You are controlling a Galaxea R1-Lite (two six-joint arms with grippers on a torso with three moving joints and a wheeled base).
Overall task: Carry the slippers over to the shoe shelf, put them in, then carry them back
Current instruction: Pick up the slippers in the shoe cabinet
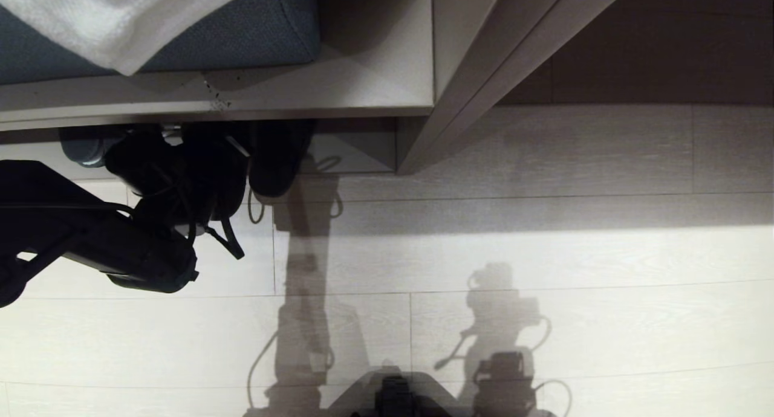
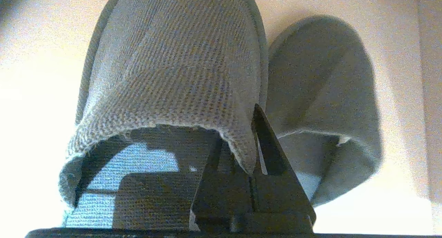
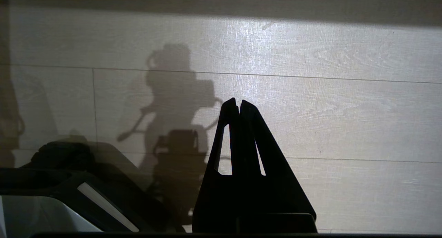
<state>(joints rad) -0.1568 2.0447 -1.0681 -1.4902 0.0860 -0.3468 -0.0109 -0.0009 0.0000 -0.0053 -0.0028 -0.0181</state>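
Left claw (image 2: 253, 141) clamped on inner edge of one slipper at shoe shelf (image 1: 357, 151) mouth; thin fabric pinch risked one slipping free; right claw (image 3: 239, 105) hung closed, idle

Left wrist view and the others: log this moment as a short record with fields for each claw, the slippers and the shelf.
left claw: shut on the upper's edge of the near grey soft fabric slipper, at the shelf mouth
second grey slipper: beside the first, not gripped
right claw: shut, empty, over the pale plank floor
shoe shelf: low pale wood-grain cubby under the blue cushioned bench
slippers' heels: sticking out of the cubby
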